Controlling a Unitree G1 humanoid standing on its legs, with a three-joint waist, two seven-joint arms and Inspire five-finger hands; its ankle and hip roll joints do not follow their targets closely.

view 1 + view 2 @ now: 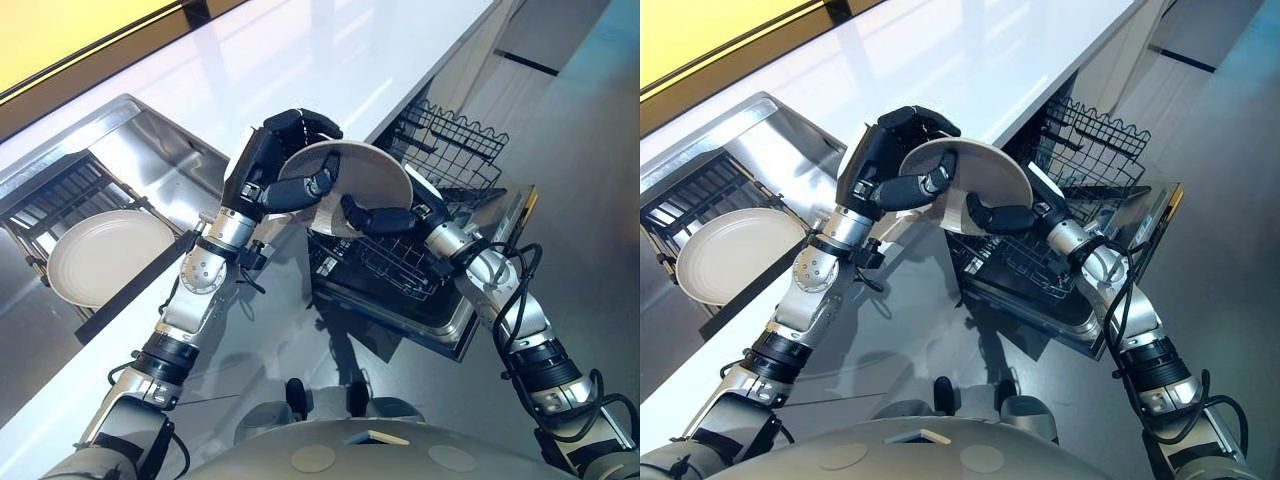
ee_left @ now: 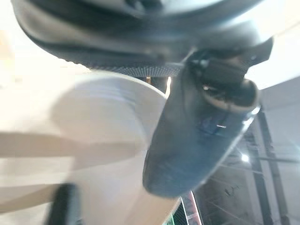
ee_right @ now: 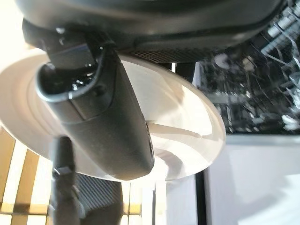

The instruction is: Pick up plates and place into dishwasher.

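- The round off-white ceramic plate (image 1: pixel 352 185) is held up on edge between both hands, above the black wire dishwasher rack (image 1: pixel 385 262).
- The left hand (image 1: pixel 275 165) curls its fingers over the plate's far rim, thumb (image 1: pixel 302 190) across the face.
- The right hand (image 1: pixel 385 218) pinches the lower rim nearest the rack, so it looks better placed to lower the plate.
- A second white plate (image 1: pixel 105 255) lies in the sink, off to the left of the left wrist.
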